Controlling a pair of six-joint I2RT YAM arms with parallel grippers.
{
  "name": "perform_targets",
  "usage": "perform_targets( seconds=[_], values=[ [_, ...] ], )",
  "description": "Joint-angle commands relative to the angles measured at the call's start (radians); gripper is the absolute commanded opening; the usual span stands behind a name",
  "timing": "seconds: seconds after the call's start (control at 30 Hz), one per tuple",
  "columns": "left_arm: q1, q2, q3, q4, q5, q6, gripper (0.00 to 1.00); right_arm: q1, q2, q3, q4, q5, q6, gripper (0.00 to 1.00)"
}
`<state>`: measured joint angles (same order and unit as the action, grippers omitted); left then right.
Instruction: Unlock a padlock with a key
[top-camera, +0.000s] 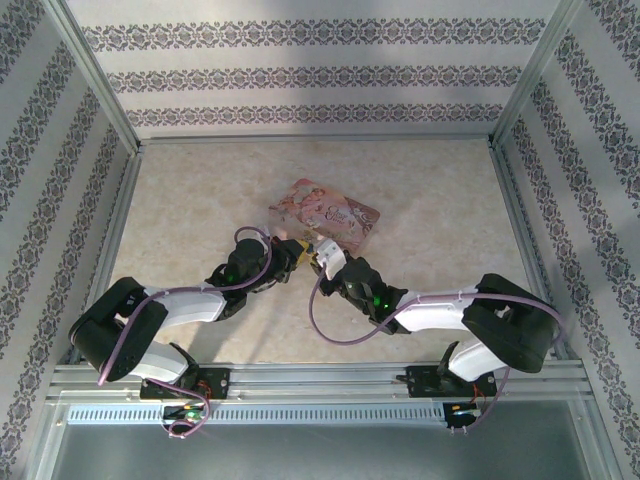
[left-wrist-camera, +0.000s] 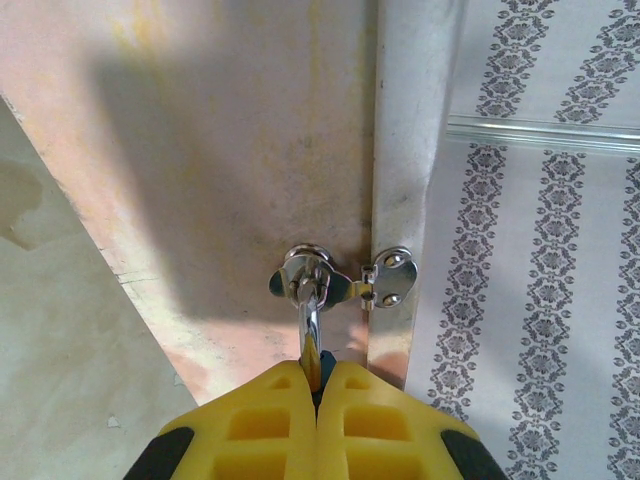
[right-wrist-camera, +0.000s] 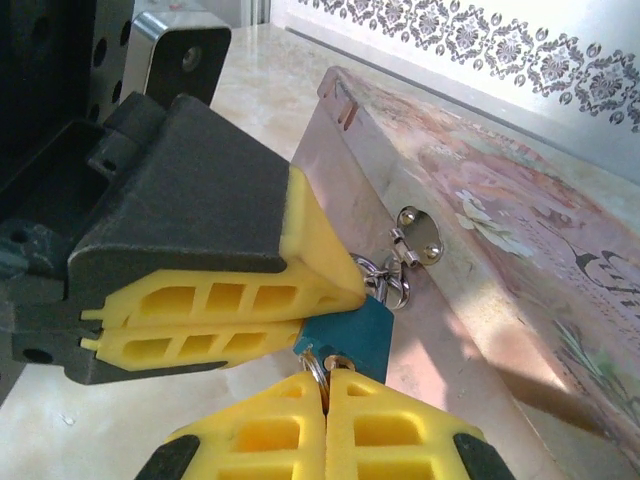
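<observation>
Right wrist close-up: finds the padlock (right-wrist-camera: 352, 335) hanging from the hasp (right-wrist-camera: 418, 238) on the side of the pink box (right-wrist-camera: 520, 230) lying on the tabletop (right-wrist-camera: 250, 80). Shows the left claw (right-wrist-camera: 333, 314) reaching in from the left, clamped on the lock's metal loop. Shows the right claw (right-wrist-camera: 322, 390) pressed together just beneath, pinching the key (right-wrist-camera: 317, 368) by its silvery ring, blade hidden.

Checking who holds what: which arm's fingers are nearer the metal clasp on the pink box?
Left. The left fingers pinch the padlock by its loop, right at the clasp; the right fingers pinch a small ring beneath its blue body, farther from the clasp.
</observation>
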<state>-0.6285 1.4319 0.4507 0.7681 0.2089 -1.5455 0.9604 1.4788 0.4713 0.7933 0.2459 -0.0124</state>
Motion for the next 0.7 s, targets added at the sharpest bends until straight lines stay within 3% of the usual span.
perform_targets(
  seconds=[0.0,0.67],
  values=[
    [-0.023,0.011,0.002,0.067,0.041,0.024,0.00,0.018,0.021,-0.007,0.091,-0.017,0.100,0.00],
    [-0.027,0.185,-0.026,0.233,0.032,-0.007,0.00,0.044,0.146,-0.043,0.155,0.015,0.099,0.00]
  ],
)
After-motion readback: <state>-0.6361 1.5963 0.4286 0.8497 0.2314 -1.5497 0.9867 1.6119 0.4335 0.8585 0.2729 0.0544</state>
